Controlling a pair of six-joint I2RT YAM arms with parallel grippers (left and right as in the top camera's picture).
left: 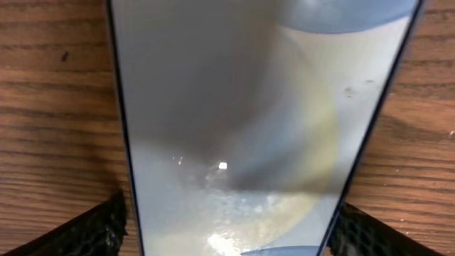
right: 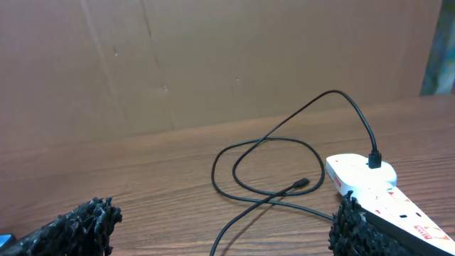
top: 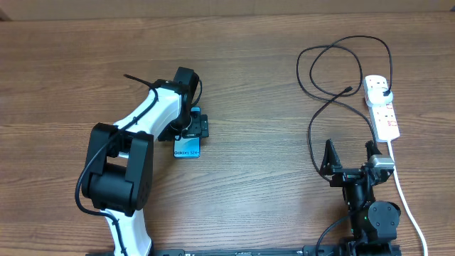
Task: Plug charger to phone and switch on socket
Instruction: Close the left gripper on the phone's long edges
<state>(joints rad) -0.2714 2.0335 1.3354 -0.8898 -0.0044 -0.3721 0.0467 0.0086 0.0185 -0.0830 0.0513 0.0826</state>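
Observation:
The phone (top: 187, 148) lies flat on the wooden table, its blue screen up, and it fills the left wrist view (left: 249, 107). My left gripper (top: 193, 128) is low over its far end. It is open, with one finger on each side of the phone (left: 231, 220) and a thin gap at both edges. The charger's black cable (top: 334, 53) lies in loops at the right. Its plug (top: 383, 89) sits in the white socket strip (top: 384, 114), and its small connector (top: 348, 89) lies loose on the table. My right gripper (top: 348, 153) is open and empty, near the front edge.
The right wrist view shows the cable loops (right: 270, 142), the loose connector (right: 302, 183), the plug (right: 375, 158) and the strip (right: 377, 192) ahead of the open fingers (right: 217, 227). The strip's thick white cord (top: 407, 195) runs toward the front right. A brown wall stands behind the table.

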